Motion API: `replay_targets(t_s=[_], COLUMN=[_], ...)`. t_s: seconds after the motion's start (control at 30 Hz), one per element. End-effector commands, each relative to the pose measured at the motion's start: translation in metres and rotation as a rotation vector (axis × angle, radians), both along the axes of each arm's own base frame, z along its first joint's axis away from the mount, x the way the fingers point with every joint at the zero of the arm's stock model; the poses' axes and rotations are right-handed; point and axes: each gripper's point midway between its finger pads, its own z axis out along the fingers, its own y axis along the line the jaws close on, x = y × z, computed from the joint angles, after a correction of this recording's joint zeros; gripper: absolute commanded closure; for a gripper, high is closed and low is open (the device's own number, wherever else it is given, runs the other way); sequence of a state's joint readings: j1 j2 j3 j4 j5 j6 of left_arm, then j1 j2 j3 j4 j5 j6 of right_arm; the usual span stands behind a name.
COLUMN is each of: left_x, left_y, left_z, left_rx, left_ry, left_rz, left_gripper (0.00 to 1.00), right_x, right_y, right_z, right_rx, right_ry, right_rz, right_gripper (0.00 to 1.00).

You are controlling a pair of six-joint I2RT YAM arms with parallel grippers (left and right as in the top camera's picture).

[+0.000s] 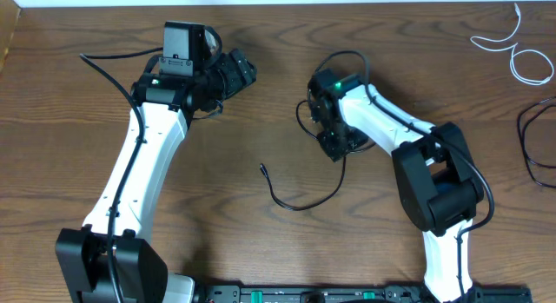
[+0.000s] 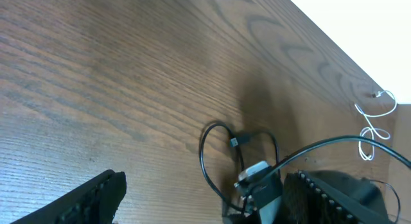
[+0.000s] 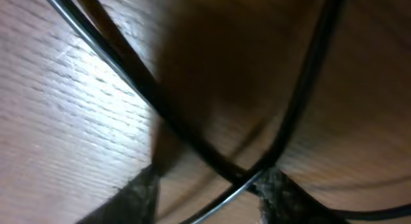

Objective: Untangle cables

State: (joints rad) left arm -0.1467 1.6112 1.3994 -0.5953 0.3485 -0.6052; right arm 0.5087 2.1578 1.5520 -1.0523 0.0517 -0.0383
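The right claw [image 1: 334,145] is sitting low over the thin black cable [image 1: 300,207], mid-way across the brown wooden table [image 1: 217,181].
Its jaws are standing apart, straddling the crossed cord; the left claw [image 1: 238,70] is hanging wide open, empty; the thin white looped cable [image 1: 521,60] is lying far right.

Overhead looks straight down. Left wrist faces right, sharing overhead's far-right white cable [image 1: 514,49]. Right wrist sits very near the black cable [image 3: 128,73].
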Motion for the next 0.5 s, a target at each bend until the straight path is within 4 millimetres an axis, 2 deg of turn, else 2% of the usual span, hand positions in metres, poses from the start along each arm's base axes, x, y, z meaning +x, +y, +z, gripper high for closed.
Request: replay_targets(t_s=[0.0, 0.1, 0.2, 0.3, 0.43, 0.47], left_x=[0.006, 0.008, 0.01, 0.012, 0.012, 0.012], left_y=[0.006, 0.008, 0.017, 0.024, 0.026, 0.026], left_z=[-0.007, -0.014, -0.02, -0.024, -0.024, -0.024], left_rx=[0.03, 0.045, 0.086, 0.125, 0.132, 0.132], left_ry=[0.01, 0.025, 0.03, 0.033, 0.032, 0.032], left_rz=[0.025, 0.035, 0.065, 0.094, 0.099, 0.099], left_gripper=[0.17, 0.17, 0.16, 0.16, 0.15, 0.02], right_x=[-0.008, -0.016, -0.029, -0.041, -0.038, -0.032], right_y=[0.001, -0.003, -0.011, -0.019, -0.018, -0.016], right_z=[-0.01, -0.018, -0.027, -0.036, -0.038, -0.036], right_rx=[-0.025, -0.039, -0.062, -0.079, -0.074, -0.061], right_ry=[0.003, 0.015, 0.05, 0.078, 0.056, 0.032], right_rz=[0.027, -0.021, -0.038, -0.038, -0.094, -0.119], right_gripper=[0.67, 0.76, 0.99, 0.99, 0.99, 0.99])
